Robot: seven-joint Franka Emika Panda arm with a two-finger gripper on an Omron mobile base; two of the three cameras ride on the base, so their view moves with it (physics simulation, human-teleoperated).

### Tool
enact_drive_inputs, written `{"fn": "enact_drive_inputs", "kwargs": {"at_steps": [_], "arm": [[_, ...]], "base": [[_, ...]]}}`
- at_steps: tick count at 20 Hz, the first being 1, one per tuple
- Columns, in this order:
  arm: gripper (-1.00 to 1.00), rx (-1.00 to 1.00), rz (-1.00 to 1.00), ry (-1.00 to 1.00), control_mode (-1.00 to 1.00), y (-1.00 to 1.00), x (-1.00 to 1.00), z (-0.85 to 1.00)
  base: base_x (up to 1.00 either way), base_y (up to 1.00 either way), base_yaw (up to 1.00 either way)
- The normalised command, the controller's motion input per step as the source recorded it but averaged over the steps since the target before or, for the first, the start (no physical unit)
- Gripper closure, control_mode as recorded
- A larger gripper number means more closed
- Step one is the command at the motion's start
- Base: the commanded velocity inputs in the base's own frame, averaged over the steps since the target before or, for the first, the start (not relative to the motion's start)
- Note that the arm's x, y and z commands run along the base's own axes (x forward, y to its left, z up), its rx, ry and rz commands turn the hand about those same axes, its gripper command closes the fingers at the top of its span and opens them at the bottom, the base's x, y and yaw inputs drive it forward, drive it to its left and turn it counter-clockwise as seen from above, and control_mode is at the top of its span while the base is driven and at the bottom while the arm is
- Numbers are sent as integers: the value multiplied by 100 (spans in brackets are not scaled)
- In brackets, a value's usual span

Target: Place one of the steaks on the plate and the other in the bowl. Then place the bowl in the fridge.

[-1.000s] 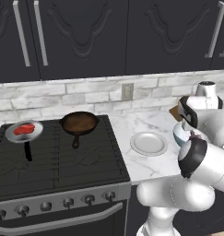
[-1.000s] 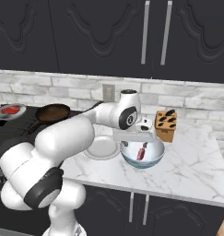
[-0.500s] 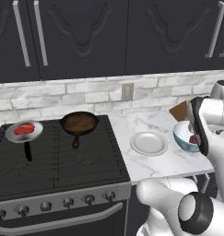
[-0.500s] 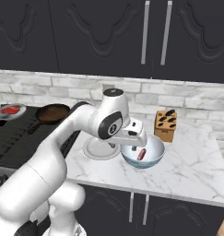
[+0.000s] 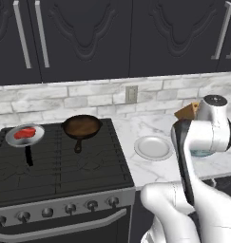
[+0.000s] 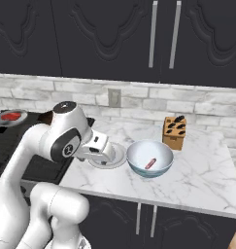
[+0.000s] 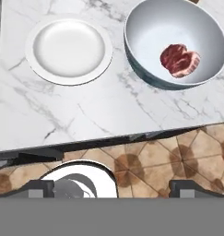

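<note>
Inside the deep white bowl lies one marbled red steak.

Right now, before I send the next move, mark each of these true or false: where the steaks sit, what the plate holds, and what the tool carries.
1. One steak lies in the bowl. True.
2. The plate holds a steak. False: it is bare.
3. The other steak sits in the grey pan on the stove. True.
4. The tool carries a steak. False: nothing between its tips.
5. The bowl stands on the stove. False: on the marble counter, beside the plate.
</note>
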Motion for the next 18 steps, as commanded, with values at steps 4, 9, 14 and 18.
{"fn": "enact_drive_inputs", "kwargs": {"at_steps": [4, 9, 14, 18], "arm": [[-100, 8, 1, 3, -100, 100, -39, 13], [-100, 6, 8, 13, -100, 9, -5, -16], [-100, 0, 15, 11, -100, 54, -10, -14], [-100, 0, 7, 5, 100, 56, -13, -18]], "base": [[0, 0, 0], [0, 0, 0], [0, 0, 0], [-4, 23, 1]]}}
